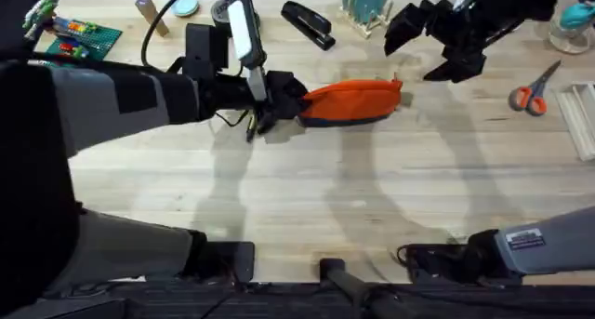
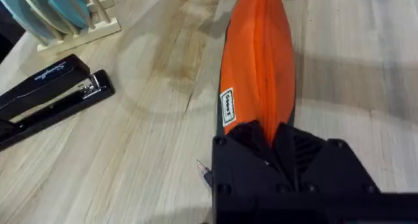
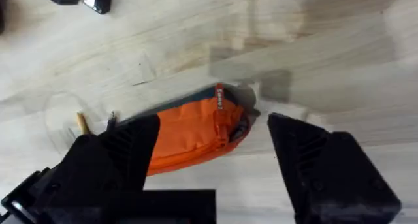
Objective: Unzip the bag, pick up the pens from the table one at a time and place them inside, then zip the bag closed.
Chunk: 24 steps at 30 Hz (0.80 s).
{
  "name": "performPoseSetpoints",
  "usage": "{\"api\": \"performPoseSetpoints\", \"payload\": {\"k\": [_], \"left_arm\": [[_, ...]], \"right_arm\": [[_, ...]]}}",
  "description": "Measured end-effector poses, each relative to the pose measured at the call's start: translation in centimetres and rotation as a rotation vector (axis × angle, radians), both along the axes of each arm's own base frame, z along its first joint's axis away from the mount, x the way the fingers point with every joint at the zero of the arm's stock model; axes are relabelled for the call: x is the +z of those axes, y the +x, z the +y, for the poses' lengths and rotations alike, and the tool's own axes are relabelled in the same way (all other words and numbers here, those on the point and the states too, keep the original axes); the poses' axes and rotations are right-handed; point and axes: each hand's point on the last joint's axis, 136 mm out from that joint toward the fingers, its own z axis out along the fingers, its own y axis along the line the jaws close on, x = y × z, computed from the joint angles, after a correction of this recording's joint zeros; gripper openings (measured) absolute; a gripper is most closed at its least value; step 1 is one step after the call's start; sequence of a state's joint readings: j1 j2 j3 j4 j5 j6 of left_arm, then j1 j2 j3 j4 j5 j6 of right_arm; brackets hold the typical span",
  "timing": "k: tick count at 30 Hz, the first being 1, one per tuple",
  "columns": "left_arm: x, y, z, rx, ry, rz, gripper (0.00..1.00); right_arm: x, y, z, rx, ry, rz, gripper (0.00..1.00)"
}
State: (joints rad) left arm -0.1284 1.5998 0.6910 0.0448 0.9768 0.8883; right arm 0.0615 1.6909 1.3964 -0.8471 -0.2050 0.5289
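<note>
A: Where's the orange pencil pouch, and which way does it run?

B: It lies on the wooden table, in the far middle part, its long axis running left to right in the overhead view with a slight tilt, the right end a little farther from the bases. The dark navy edge shows along its near side.

A: And the left gripper?

B: It sits at the pouch's left end. In the left wrist view the black fingers close tight on the pouch's end, pinching the orange fabric between them, and the pouch stretches straight away from them.

A: The right gripper?

B: It hangs above the table just beyond the pouch's right end, not touching it. In the right wrist view its two fingers stand wide apart, with the pouch's end below the gap between them.

A: Any writing?

B: A small white label on the pouch's side seam, but its print is too small to read. The black stapler carries a pale script on its top that I can't make out either.

A: Pens?

B: A tan stick's tip pokes out at the pouch's left end, beside the left gripper. Orange-handled scissors lie well apart to the right, and a rack of pale blue plates stands at the far edge near the stapler.
</note>
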Motion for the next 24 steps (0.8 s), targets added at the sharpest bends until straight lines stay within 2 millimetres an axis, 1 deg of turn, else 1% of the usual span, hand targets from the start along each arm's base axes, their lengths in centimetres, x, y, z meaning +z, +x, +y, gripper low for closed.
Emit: {"api": "performPoseSetpoints", "payload": {"k": [3, 8, 12, 20, 24], "left_arm": [[0.0, 0.0, 0.0, 0.0, 0.0, 0.0, 0.041], [0.0, 0.0, 0.0, 0.0, 0.0, 0.0, 0.041], [0.0, 0.0, 0.0, 0.0, 0.0, 0.0, 0.041], [0.0, 0.0, 0.0, 0.0, 0.0, 0.0, 0.041], [0.0, 0.0, 0.0, 0.0, 0.0, 0.0, 0.041]], "right_arm": [[-0.6, 0.0, 0.3, 0.002, -0.002, 0.019, 0.996], [-2.4, -0.3, 1.1, 0.009, -0.003, 0.077, 0.995], [-3.4, -0.4, 1.7, 0.022, -0.005, 0.104, 0.996], [-3.6, -0.2, 1.9, 0.026, -0.009, 0.097, 0.993], [-3.6, -0.2, 1.9, 0.023, -0.008, 0.098, 0.923]]}}
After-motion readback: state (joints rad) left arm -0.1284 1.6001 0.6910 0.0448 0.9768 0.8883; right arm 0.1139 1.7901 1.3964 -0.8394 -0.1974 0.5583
